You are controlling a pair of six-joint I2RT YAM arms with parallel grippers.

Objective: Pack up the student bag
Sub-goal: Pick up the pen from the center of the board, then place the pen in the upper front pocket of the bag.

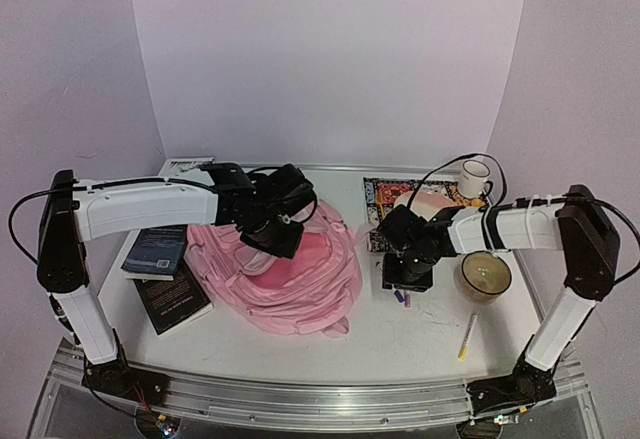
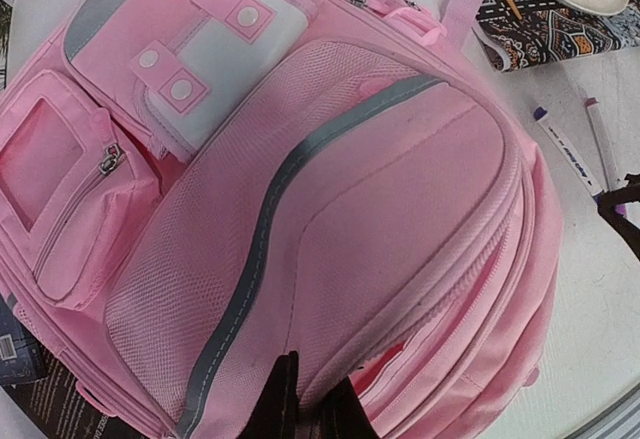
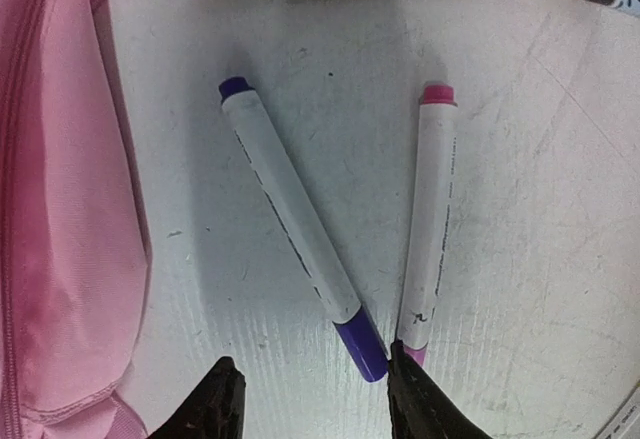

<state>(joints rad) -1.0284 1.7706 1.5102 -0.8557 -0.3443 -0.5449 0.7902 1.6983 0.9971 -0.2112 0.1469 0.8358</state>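
Note:
The student bag [image 1: 290, 274] is a large pink backpack lying front-up in the middle of the table. My left gripper [image 1: 275, 224] hangs over its top, shut on a fold of the bag's fabric [image 2: 305, 399] beside the partly open zip. Right of the bag, a purple-capped marker [image 3: 300, 229] and a pink-capped marker [image 3: 430, 219] lie on the bare table, their near ends almost touching. My right gripper [image 3: 315, 394] hovers just above those ends, open. The purple tip lies between its fingers, and the pink marker's end sits at the right fingertip [image 3: 410, 389].
Two dark books [image 1: 158, 251] [image 1: 172, 299] lie left of the bag. A patterned mat [image 1: 385, 199] with a plate [image 1: 430, 202] is at the back right, beside a white mug [image 1: 475, 176]. A round bowl [image 1: 485, 275] and a yellow pen [image 1: 467, 336] sit near the right arm.

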